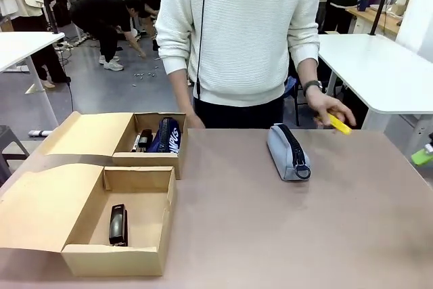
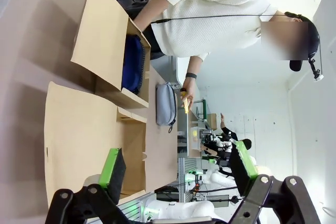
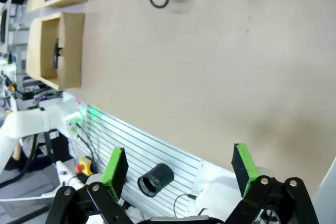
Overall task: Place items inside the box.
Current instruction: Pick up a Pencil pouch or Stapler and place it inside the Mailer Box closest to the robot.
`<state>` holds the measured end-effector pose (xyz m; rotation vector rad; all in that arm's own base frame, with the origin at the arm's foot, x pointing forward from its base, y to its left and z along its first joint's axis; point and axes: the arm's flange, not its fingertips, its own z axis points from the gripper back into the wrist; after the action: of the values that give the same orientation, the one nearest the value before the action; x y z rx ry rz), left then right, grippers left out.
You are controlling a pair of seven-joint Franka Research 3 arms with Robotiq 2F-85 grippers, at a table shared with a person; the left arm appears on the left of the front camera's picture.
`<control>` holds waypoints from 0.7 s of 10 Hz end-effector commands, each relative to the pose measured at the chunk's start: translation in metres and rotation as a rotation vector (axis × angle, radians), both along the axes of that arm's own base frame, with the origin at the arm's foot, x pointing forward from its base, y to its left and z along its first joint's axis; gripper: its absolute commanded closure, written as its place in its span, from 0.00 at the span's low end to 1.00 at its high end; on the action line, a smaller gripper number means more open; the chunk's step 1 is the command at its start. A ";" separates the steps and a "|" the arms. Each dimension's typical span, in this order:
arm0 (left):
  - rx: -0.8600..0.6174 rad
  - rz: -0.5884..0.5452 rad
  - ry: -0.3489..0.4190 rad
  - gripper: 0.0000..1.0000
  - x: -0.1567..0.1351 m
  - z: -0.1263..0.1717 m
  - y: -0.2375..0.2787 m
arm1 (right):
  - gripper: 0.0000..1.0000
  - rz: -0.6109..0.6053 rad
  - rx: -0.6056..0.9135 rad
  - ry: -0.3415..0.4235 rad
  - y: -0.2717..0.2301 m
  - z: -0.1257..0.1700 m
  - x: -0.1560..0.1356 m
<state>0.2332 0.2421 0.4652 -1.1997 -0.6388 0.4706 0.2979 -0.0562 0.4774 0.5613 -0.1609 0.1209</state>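
Front view has the light grey zip pouch (image 1: 287,150) lying right of centre on the table (image 1: 270,235), loads of bare top around it, far edge just behind. Right wrist view puts it at the top edge, well apart from the right gripper (image 3: 179,163), jaws wide and empty. Its long axis runs roughly up-down in the front view, zip ring (image 1: 302,171) lowermost. Left gripper (image 2: 177,161) is also wide open, holding nothing.

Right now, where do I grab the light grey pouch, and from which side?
Probably the light grey zip pouch mid-body, from straight above, jaws spanning its narrow width. It lies flat and long, zip upward, with the loose ring pull at its near end.
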 end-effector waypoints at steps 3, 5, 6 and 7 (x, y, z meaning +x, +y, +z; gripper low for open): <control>-0.009 0.000 -0.030 0.00 0.001 0.000 -0.001 | 0.00 0.041 -0.015 -0.022 0.017 -0.010 0.014; -0.009 0.000 -0.030 0.00 0.001 0.000 -0.001 | 0.00 0.001 -0.014 -0.033 0.020 -0.009 0.021; -0.009 0.000 -0.030 0.00 0.001 0.000 -0.001 | 0.00 0.000 -0.051 -0.064 0.032 -0.006 0.028; -0.009 0.000 -0.030 0.00 0.001 0.000 -0.001 | 0.00 0.002 -0.088 -0.131 0.053 -0.002 0.041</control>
<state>0.2332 0.2421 0.4652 -1.1998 -0.6388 0.4707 0.3231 -0.0247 0.4750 0.4955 -0.2148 0.1482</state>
